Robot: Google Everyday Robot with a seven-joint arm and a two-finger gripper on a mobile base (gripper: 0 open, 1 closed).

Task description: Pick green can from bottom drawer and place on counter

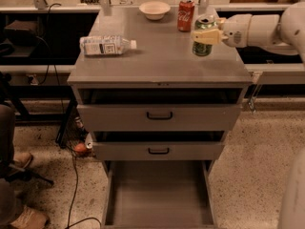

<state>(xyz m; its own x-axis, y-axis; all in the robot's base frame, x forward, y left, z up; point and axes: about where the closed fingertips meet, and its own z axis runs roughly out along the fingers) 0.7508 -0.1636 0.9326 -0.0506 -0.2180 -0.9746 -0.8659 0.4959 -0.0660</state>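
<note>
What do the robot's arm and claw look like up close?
The arm is smooth white, built of rounded, tube-like segments. The claw, over the right side of the counter, has pale cream fingers. No cables show.

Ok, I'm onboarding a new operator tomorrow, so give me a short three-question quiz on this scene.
1. True or false: a can stands in the bottom drawer.
2. Which thing lies on its side on the counter? A) bowl B) plastic bottle C) red can
3. Fill in: the gripper, above the counter's right side, is shut on the ____.
Key: 1 false; 2 B; 3 green can.
</note>
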